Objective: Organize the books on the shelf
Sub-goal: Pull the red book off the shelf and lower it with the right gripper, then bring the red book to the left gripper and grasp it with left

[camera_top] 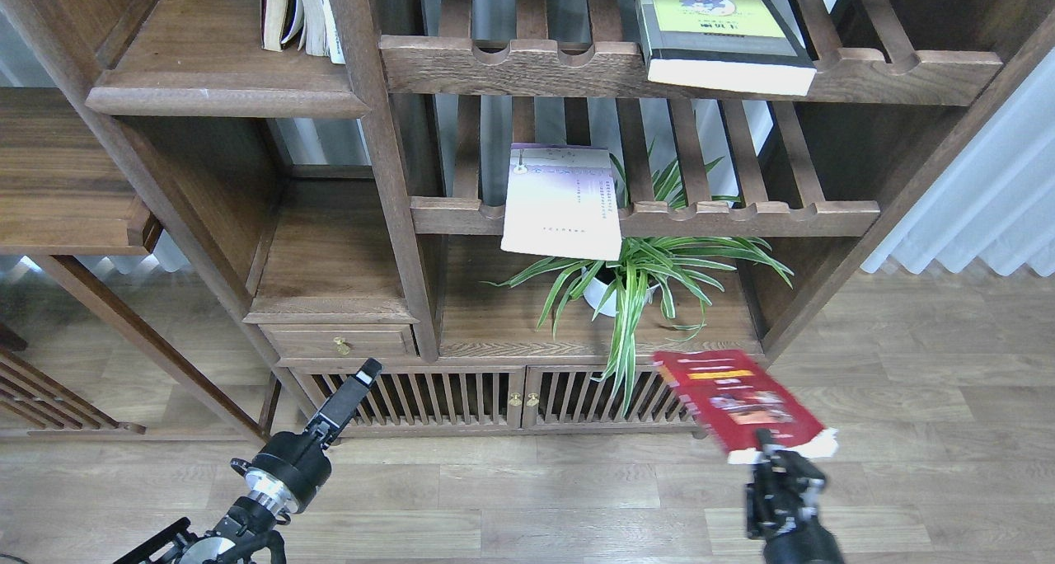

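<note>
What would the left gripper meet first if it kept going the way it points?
The left gripper points up and right at the slatted cabinet doors; probably those first, though depth is unclear.

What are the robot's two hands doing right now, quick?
Left gripper: holds nothing; it is too dark and slim to tell whether it is open or shut.
Right gripper: shut on the red book.
</note>
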